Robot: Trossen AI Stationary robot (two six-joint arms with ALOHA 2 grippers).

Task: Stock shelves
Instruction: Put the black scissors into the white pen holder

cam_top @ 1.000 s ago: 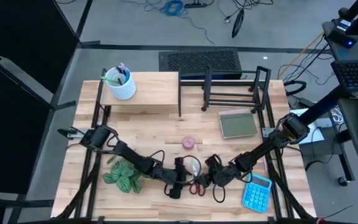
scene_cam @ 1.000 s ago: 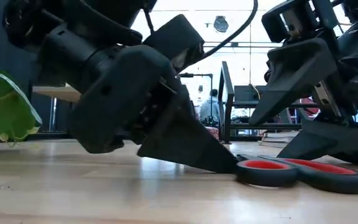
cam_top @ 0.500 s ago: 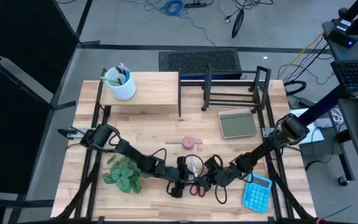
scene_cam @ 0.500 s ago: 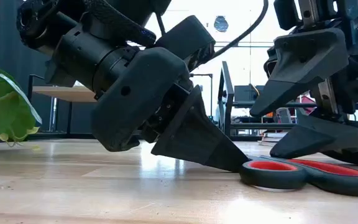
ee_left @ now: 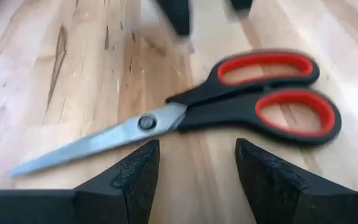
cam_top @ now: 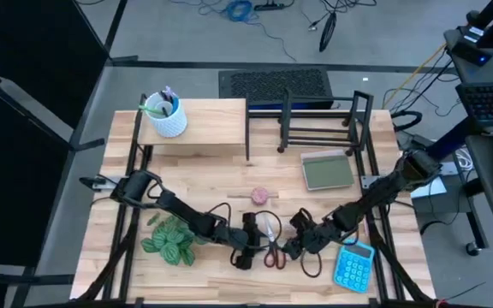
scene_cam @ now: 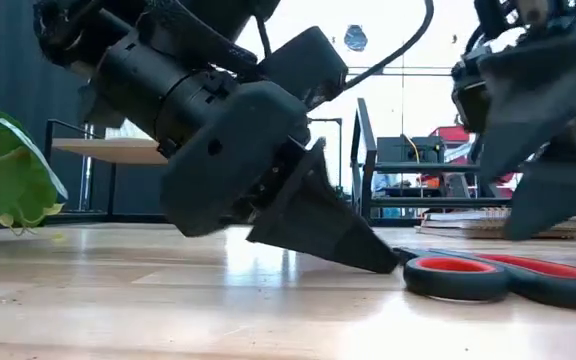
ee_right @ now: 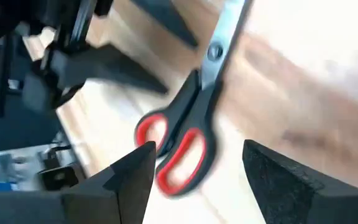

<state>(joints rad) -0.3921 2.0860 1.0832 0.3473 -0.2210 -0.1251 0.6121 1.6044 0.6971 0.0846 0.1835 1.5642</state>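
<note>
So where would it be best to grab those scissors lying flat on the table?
Probably from straight above, across the narrow black neck just behind the pivot. The scissors lie closed and flat, so the thin blades offer little to pinch and the red-lined loops are wide. The left gripper stands open right beside that neck; the right gripper is open too.

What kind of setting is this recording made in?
Probably a robotics lab or workshop. A wooden table stands on a bare floor strewn with cables, a laptop sits on a side stand, and the table carries office props: scissors, a calculator.
</note>
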